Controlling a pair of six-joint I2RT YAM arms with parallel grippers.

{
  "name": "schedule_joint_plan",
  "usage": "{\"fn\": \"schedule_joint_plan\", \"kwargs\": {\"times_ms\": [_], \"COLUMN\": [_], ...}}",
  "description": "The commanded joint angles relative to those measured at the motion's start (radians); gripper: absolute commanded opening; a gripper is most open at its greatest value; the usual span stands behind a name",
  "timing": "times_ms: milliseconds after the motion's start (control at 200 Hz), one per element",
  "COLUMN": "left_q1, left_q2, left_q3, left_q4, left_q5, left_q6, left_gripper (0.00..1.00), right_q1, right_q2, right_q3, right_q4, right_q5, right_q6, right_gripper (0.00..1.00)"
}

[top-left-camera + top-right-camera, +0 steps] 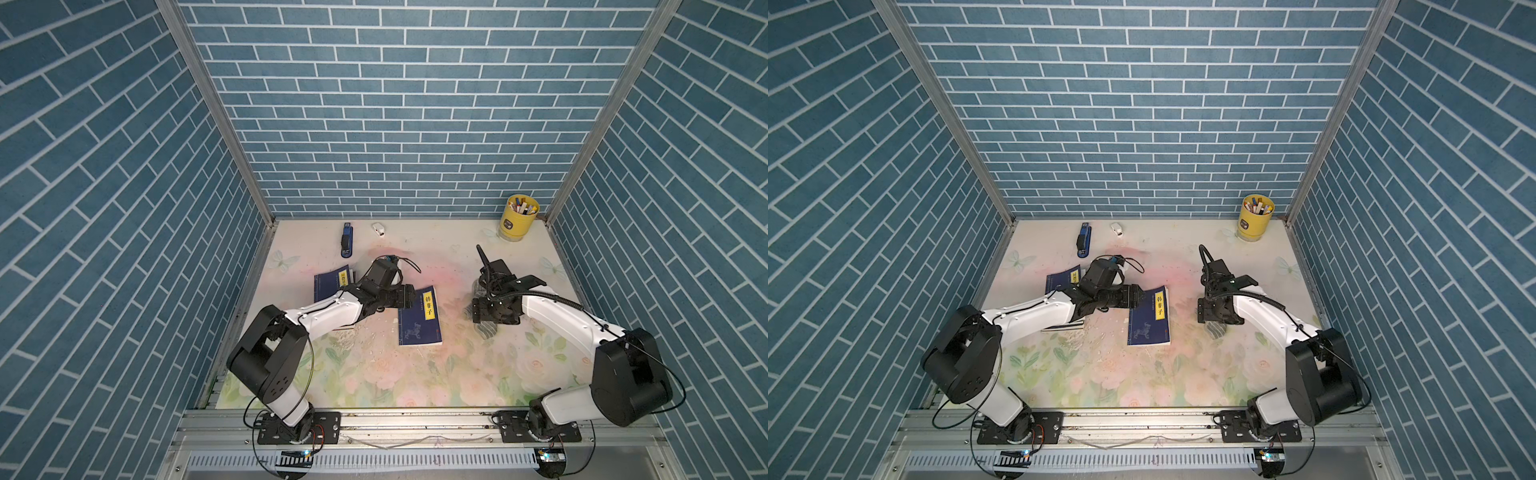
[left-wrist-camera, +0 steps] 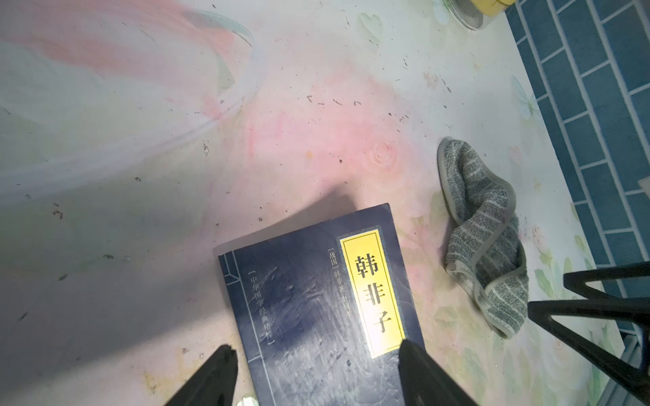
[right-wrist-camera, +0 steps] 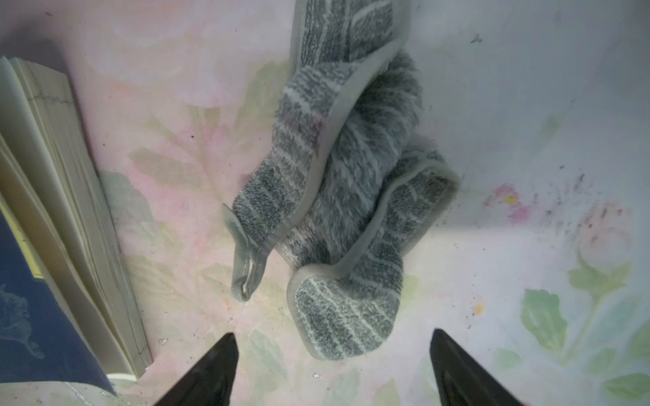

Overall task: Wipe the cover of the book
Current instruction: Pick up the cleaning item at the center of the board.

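The blue book (image 1: 419, 320) lies flat mid-frame in both top views. The left gripper (image 2: 316, 351) is spread and empty above its upper-left corner. To the book's right lies a crumpled grey cloth (image 3: 351, 211), with the right gripper (image 3: 333, 335) spread and empty over it.

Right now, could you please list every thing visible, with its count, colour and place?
book: 1, dark blue, yellow label, table middle
second book: 1, dark blue, left side
cloth: 1, grey striped, crumpled beside the book
stapler: 1, blue-black, back left
small object: 1, white, near stapler
cup of pens: 1, yellow, back right corner
table: 1, pale floral
left gripper: 1, black, open over book
right gripper: 1, black, open over cloth
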Motion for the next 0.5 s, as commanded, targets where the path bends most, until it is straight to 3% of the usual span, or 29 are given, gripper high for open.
{"fn": "schedule_joint_plan", "kwargs": {"times_ms": [0, 290, 405, 495], "left_q1": [-0.001, 0.001, 0.001, 0.003], "left_q2": [-0.010, -0.016, -0.022, -0.023], "left_q3": [-0.012, -0.015, -0.022, -0.025], "left_q4": [-0.007, -0.029, -0.026, -0.025], "left_q5": [-0.008, -0.034, -0.046, -0.056], "left_q6": [0.024, 0.042, 0.041, 0.039], "left_gripper": [0.77, 0.77, 0.78, 0.78], "right_q1": [-0.019, -0.060, -0.089, -0.100], "right_q2": [0.042, 0.216, 0.243, 0.255], "right_q3": [0.000, 0.082, 0.075, 0.067], "right_q4": [0.054, 0.129, 0.168, 0.190], "right_q5": [-0.033, 0.035, 0.021, 0.000], "right_q6": [-0.006, 0.038, 0.055, 0.046], "right_gripper": [0.86, 0.84, 0.73, 0.57]}}
